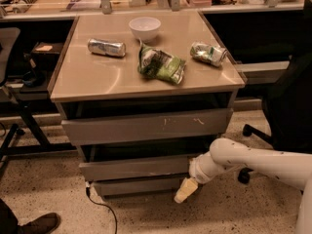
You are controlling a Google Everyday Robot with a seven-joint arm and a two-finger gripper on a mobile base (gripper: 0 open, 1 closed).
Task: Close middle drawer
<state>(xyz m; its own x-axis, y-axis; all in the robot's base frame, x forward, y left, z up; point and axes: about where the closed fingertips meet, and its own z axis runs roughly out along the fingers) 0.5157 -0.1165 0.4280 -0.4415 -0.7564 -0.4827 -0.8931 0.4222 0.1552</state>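
We are seeing a cream-tipped gripper hanging below the right end of the slightly open grey wood-grain middle drawer; its spread, we cannot tell.

Warm tabletop glare; end effector dimmer below

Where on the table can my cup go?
The front-left corner, nearer than the silver can and left of the green bag, is bare. It's bare from the bowl to the crushed can. The gripper hangs by the middle drawer.
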